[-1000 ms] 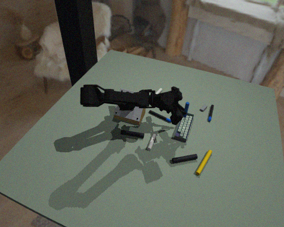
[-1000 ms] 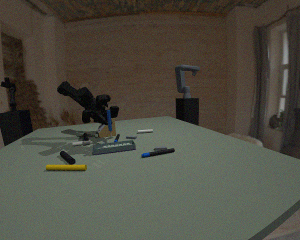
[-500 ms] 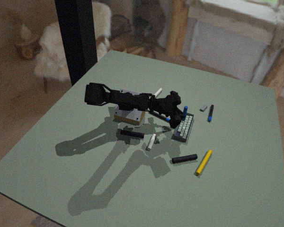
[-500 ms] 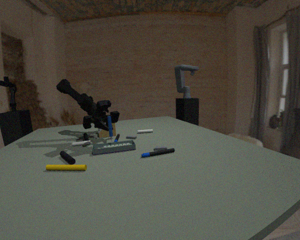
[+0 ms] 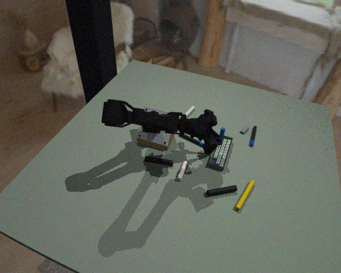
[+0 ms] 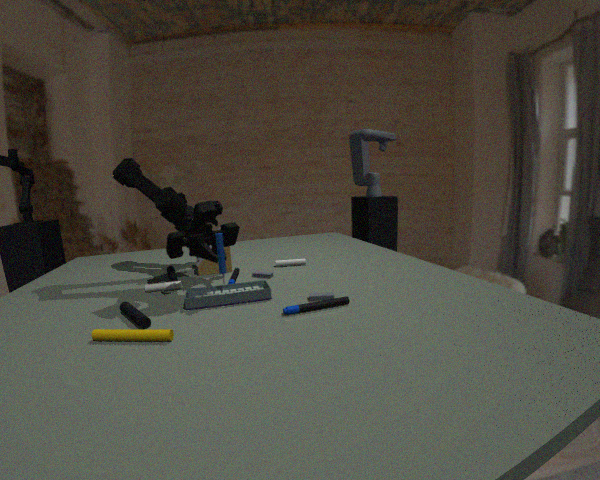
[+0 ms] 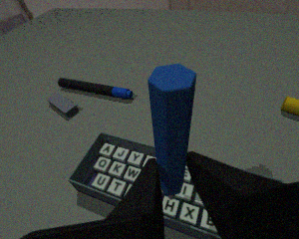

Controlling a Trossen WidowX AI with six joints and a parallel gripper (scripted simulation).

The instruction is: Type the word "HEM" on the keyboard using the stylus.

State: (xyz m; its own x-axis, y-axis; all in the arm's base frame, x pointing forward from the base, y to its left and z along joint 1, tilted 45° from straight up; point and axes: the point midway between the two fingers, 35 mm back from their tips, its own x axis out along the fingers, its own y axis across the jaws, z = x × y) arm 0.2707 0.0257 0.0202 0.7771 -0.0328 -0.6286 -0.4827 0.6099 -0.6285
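The blue stylus (image 5: 221, 133) (image 6: 220, 253) (image 7: 172, 119) stands nearly upright over the small dark keyboard (image 5: 223, 152) (image 6: 228, 297) (image 7: 117, 169). My gripper (image 5: 219, 141) (image 7: 170, 161) is shut on the stylus, with its upper part standing clear above the fingers. In the wrist view the stylus's lower end shows among the right-hand keys, just above the H key (image 7: 169, 205) and left of the I key. In the exterior view its thin tip reaches down to about the keyboard's top; I cannot tell whether it touches a key. The fingers hide several keys; M is not visible and E is partly covered.
A black marker with a blue end (image 5: 253, 135) (image 6: 316, 305) (image 7: 90, 86) and a grey block (image 5: 244, 129) (image 7: 63, 104) lie beyond the keyboard. A yellow cylinder (image 5: 245, 195) (image 6: 132, 335), a black cylinder (image 5: 221, 190) (image 6: 135, 315) and a white marker (image 5: 181, 170) lie on other sides.
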